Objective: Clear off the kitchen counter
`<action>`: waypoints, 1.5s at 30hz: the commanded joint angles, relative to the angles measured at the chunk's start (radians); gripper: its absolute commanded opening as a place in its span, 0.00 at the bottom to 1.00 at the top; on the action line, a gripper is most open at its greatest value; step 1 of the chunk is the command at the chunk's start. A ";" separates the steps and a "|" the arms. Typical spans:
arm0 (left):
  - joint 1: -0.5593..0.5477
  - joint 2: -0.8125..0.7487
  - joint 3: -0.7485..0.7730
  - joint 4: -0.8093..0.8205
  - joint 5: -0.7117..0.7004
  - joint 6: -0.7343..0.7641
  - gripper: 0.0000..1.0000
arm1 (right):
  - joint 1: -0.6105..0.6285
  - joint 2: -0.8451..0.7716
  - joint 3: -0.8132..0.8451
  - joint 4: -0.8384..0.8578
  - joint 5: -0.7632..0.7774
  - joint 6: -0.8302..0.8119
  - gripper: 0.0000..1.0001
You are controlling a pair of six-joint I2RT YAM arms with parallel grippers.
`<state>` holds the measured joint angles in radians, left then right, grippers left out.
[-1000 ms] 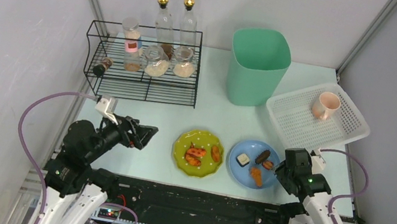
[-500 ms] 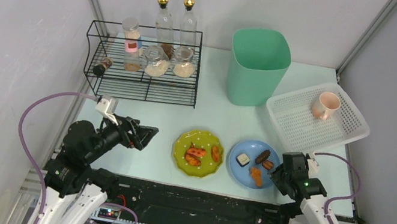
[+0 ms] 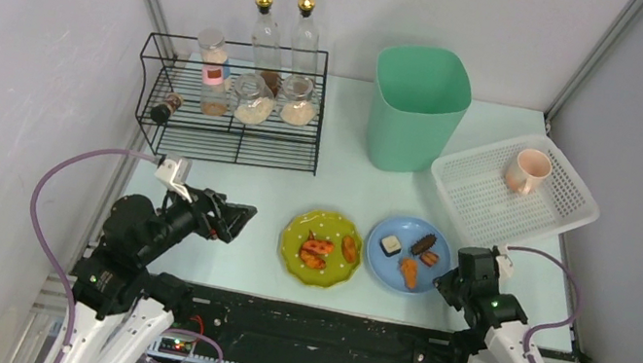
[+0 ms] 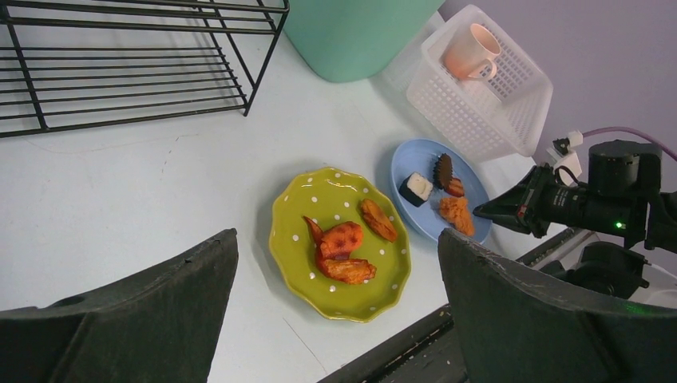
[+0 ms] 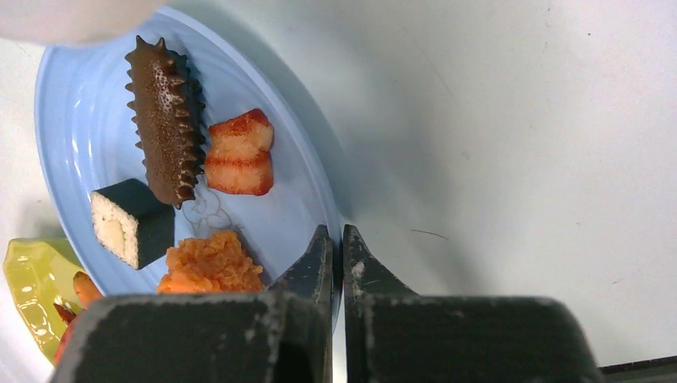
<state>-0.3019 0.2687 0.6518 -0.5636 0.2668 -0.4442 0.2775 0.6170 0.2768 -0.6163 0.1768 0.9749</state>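
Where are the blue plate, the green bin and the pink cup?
blue plate [image 5: 76, 120], right wrist view, bare upper-left surface.
green bin [image 3: 410, 132], top view, front wall.
pink cup [image 3: 528, 172], top view, its side.

Bright, even light, soft shadows; right wrist view's top corner blurs, perhaps glare.

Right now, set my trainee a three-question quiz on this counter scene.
1. True or false: the pink cup lies in the white basket.
2. The right hand is shut on the rim of: A the yellow-green plate; B the blue plate; C the green bin.
3. How many food pieces are on the blue plate?
Key: 1 true; 2 B; 3 four.
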 commanded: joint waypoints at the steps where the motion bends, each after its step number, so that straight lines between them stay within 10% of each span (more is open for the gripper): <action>1: -0.003 0.013 -0.004 0.014 -0.003 -0.001 0.98 | -0.005 -0.011 -0.012 -0.010 0.027 -0.001 0.00; 21: -0.004 0.025 -0.006 0.013 -0.003 -0.001 0.98 | 0.035 -0.117 0.210 -0.014 -0.058 -0.092 0.00; 45: -0.004 0.028 -0.005 0.013 0.012 -0.002 0.98 | -0.073 0.553 1.062 0.024 -0.247 -0.256 0.00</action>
<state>-0.3019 0.2825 0.6510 -0.5632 0.2665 -0.4442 0.2298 1.0958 1.1816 -0.6781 -0.0010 0.7231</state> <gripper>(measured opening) 0.985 0.024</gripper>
